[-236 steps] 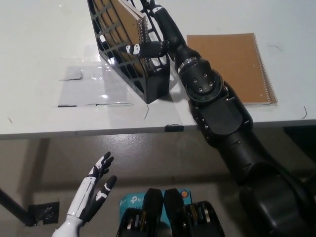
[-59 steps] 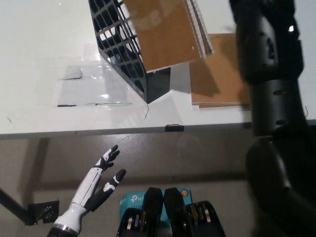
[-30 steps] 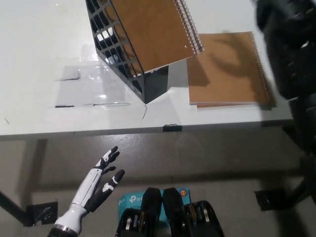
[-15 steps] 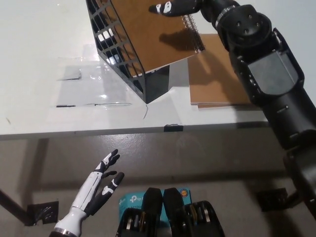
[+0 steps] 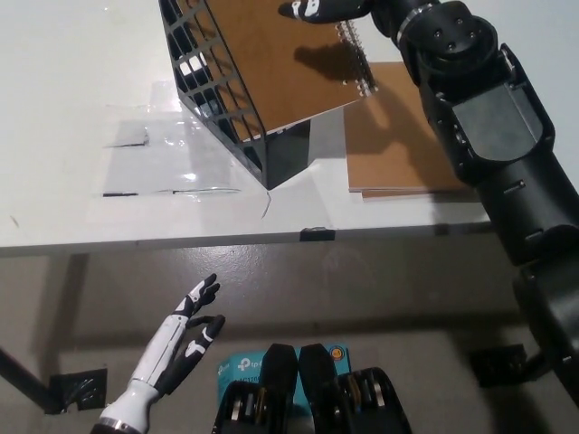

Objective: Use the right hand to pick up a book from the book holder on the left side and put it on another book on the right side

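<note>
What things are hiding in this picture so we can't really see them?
- The right hand, head view: cut off by the top edge, so its grip on the tilted book can't be told.
- The flat book on the table: its right part is hidden behind the black right arm.
- The book holder: its top runs off the picture, and the tilted book hides its inside.
- The left hand rests open below the table.

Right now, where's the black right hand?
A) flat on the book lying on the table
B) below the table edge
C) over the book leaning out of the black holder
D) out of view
C: the right hand is over the leaning book in the holder.
</note>
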Robot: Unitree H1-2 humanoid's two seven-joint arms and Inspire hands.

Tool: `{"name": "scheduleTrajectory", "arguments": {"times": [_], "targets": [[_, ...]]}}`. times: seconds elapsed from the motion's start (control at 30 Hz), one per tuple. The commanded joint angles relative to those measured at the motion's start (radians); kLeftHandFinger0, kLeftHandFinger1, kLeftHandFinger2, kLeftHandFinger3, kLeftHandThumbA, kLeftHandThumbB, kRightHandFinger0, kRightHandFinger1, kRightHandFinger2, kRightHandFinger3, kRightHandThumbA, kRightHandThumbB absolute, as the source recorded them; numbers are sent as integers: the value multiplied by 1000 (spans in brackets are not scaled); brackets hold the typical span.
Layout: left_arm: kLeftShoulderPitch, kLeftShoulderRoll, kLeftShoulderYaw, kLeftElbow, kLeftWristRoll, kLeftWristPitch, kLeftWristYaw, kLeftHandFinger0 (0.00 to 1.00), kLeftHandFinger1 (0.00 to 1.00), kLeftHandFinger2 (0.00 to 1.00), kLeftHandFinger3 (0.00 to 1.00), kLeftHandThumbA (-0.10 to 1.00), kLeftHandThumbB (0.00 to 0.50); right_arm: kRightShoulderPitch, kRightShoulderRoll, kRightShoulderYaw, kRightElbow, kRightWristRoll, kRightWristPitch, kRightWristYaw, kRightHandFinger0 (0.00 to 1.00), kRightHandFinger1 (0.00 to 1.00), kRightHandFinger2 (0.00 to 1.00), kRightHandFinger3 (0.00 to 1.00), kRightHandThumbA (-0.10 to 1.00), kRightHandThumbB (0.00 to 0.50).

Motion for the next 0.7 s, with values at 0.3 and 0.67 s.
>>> {"name": "scheduleTrajectory", "arguments": {"times": [0.3, 0.67], "targets": [[34, 10, -11, -37, -8, -19, -9, 836, 958, 1000, 1000, 948, 249, -20, 18, -39, 33, -16, -59, 25, 1000, 1000, 1000, 1000, 809, 500], [33, 10, -10, -44, -16, -8, -14, 829, 948, 1000, 1000, 939, 258, -20, 33, -34, 115, -45, -72, 15, 1000, 1000, 1000, 1000, 758, 500]]}}
